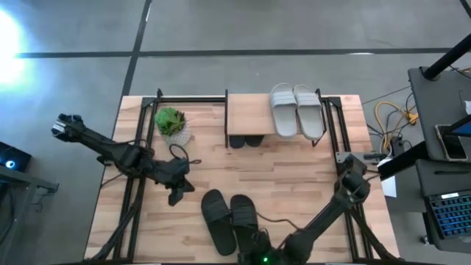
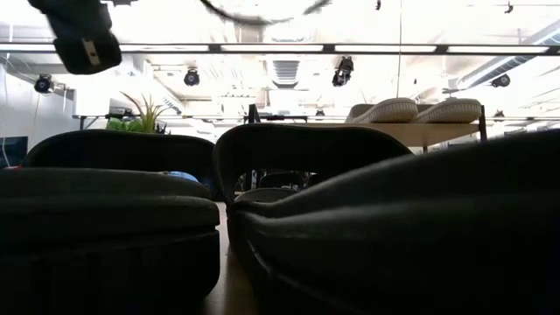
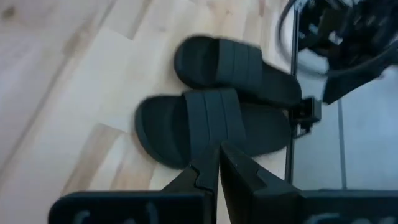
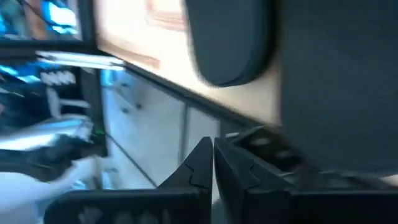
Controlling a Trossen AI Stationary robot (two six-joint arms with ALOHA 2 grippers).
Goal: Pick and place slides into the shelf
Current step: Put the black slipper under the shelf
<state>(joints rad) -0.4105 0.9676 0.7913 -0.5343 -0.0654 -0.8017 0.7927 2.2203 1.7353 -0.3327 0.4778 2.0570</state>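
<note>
Two black slides [image 1: 217,219] [image 1: 243,215] lie side by side, soles down, near the table's near edge; they fill the low view [image 2: 306,175]. Two light grey slides [image 1: 296,110] rest on the plank top of the shelf [image 1: 249,114], and two more black slides [image 1: 246,141] show under it. My left gripper [image 1: 176,194] [image 3: 217,158] hovers shut, left of the black pair and pointing toward it. My right gripper [image 1: 254,241] [image 4: 213,155] is shut at the near edge, beside the heel ends of the black pair.
A potted plant [image 1: 171,124] stands on the table left of the shelf. Black frame rails [image 1: 140,147] [image 1: 338,140] run along both table sides. Cables [image 1: 390,118] and a laptop [image 1: 449,213] lie off the table's right edge. Bare wood lies between the shelf and the black pair.
</note>
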